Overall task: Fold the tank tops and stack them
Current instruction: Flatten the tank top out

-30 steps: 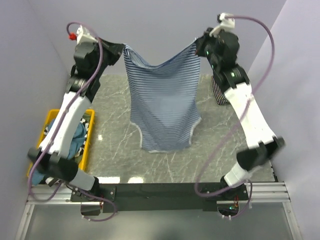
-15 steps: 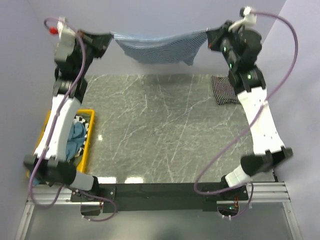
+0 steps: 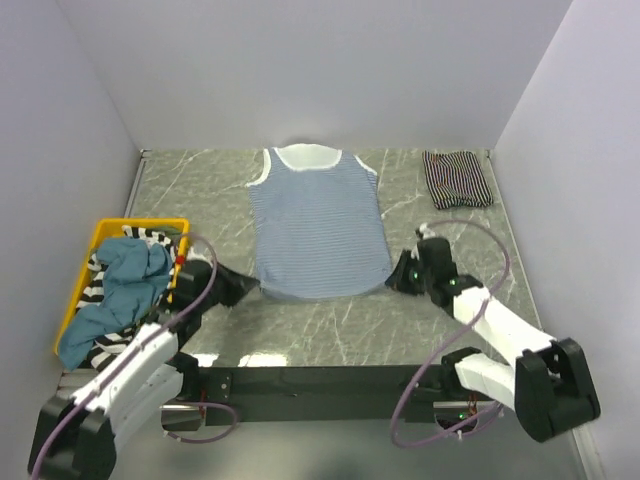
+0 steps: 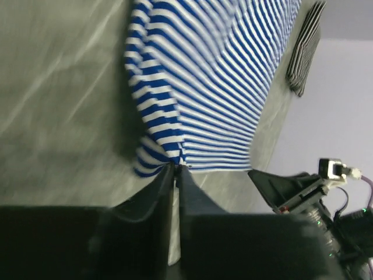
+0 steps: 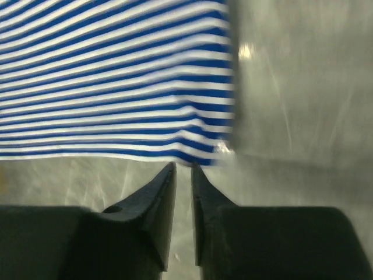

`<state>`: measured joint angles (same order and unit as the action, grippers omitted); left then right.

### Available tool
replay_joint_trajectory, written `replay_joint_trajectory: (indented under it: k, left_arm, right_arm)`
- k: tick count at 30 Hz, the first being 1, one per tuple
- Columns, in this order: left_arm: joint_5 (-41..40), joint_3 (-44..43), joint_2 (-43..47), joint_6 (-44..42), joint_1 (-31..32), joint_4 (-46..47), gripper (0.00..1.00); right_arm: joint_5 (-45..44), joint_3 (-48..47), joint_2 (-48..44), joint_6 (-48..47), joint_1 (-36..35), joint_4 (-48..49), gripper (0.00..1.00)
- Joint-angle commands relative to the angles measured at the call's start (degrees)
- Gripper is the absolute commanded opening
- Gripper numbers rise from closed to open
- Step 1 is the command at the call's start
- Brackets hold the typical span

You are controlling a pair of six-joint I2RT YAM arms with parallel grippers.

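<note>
Yellow bin [image 3: 100, 228] at left edge of grey marbled table [image 3: 205, 195]; pale walls [image 3: 300, 70] around.

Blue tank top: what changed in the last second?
Both arms brought the blue tank top down from mid-air and toward the near edge; it is still being laid on the table, neck far. The left gripper and right gripper sit at its hem corners, right jaws slightly parted. Unchanged: folded striped top, yellow bin.

blue striped top [image 5: 116, 76]: blurred in right wrist view, cut by upper edge | bin [image 3: 130, 223]: clothes [image 3: 130, 270] heaped, number unclear | left gripper [image 4: 176, 167]: hold on hem unclear
</note>
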<state>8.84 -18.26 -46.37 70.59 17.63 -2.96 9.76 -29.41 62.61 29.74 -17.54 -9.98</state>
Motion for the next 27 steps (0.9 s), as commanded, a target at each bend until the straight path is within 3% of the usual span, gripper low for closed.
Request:
replay_joint_trajectory:
  k: [1,3,6,9,14,20,23,27]
  left_arm:
    - [-0.4,4.37,8.73,4.55,3.11,0.07,0.16]
    - [-0.23,4.2,10.85,4.12,4.77,-4.65,0.34]
    - [-1.98,-1.13,15.07,0.88,5.4,-11.96,0.51]
    - [-5.49,-7.98,17.28,-2.03,5.4,-18.38,0.57]
    - [-12.5,-17.85,12.02,-6.68,5.4,-26.55,0.51]
    - [-21.48,-22.69,0.95,-8.54,5.22,-24.64,0.5]
    - [-21.59,-25.85,-9.06,-10.03,3.56,-19.9,0.49]
    - [-15.62,-31.03,-20.15,-12.31,-1.97,-14.45,0.47]
  right_arm:
    - [0.09,3.56,-8.02,4.8,-1.44,3.13,0.39]
    - [-0.61,5.32,-12.32,5.94,-2.49,1.64,0.46]
    - [-6.58,3.58,-17.77,6.3,-3.73,-5.12,0.53]
    - [-11.24,0.94,-21.03,6.3,-3.99,-10.05,0.56]
    - [-13.71,0.75,-19.11,7.52,-7.41,-10.42,0.55]
    - [-18.1,0.5,-9.56,14.55,-20.06,-4.1,0.54]
    - [-20.22,0.49,-2.18,16.83,-22.45,-0.59,0.54]
    - [-18.64,2.69,3.3,19.56,-20.7,1.89,0.54]
